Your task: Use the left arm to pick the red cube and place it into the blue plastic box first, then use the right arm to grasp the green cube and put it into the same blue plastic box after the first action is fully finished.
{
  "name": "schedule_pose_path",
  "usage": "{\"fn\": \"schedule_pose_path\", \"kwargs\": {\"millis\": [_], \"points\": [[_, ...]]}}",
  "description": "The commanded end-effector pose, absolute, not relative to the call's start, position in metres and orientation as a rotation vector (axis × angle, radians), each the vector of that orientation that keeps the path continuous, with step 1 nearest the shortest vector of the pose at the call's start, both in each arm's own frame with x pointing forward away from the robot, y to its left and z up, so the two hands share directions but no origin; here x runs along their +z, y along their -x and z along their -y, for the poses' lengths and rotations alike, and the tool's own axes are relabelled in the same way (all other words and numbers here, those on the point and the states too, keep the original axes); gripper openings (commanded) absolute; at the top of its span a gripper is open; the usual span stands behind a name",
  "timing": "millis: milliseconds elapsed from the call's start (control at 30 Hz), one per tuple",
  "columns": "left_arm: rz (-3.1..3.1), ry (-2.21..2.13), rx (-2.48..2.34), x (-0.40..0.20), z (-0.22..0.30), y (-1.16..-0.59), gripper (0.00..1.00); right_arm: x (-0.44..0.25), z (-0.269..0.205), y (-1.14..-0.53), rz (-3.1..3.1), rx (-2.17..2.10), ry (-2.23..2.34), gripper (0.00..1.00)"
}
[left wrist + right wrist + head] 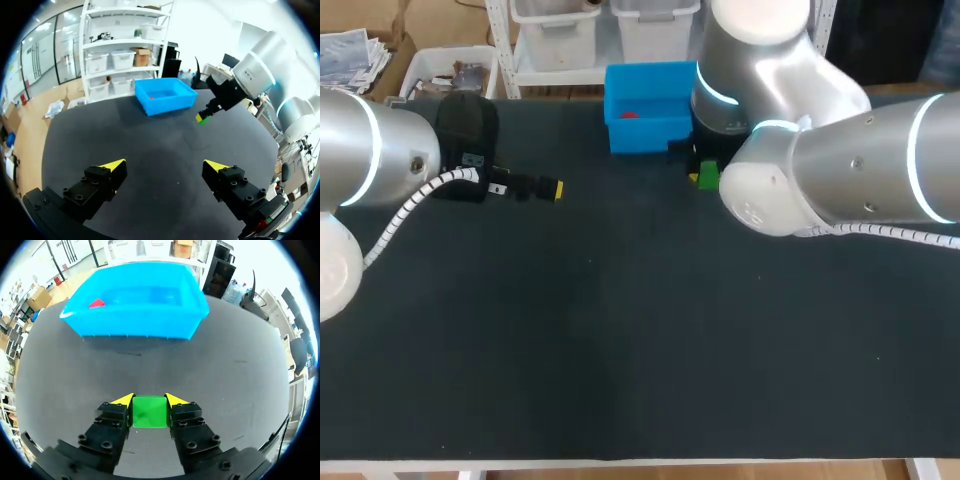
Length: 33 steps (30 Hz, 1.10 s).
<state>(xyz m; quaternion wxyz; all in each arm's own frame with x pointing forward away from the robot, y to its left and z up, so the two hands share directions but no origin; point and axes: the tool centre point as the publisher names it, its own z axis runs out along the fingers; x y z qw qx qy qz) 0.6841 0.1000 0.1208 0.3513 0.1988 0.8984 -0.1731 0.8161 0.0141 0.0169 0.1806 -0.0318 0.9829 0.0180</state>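
Green cube (148,411) is clamped between the right gripper's (149,400) two yellow-tipped fingers, one finger pressed on each side, jaws only as wide as the cube. In the head view it sits at about 1 o'clock from the middle of the black table (620,330), just beside the blue plastic box (645,135), at roughly 5 o'clock from it. Can't tell whether the cube touches the table or hangs clear of it. Red cube (97,303) lies inside the box, toward the 9 o'clock side of its floor. Left gripper (165,164) is spread wide with nothing between its fingers, over the table at about 10 o'clock from centre, well apart from the box, at the box's 8 o'clock. Right arm (840,170) covers the box's 3 o'clock edge in the head view.
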Motion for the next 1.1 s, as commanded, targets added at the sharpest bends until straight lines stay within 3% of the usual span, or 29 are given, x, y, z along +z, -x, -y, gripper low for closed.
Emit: {"fn": "schedule_pose_path", "kwargs": {"millis": [33,333,1100], "points": [[-2.322,-0.52,-0.459,0.12,-0.102,-0.685,1.0,0.046,-0.008,-0.801,-2.737,0.026,0.066,0.0],[-2.322,-0.52,-0.459,0.12,-0.102,-0.685,1.0,0.1,0.001,-0.797,-2.645,0.029,0.043,0.0],[-2.322,-0.52,-0.459,0.12,-0.102,-0.685,1.0,0.106,-0.009,-0.829,-2.403,0.205,0.091,0.0]]}}
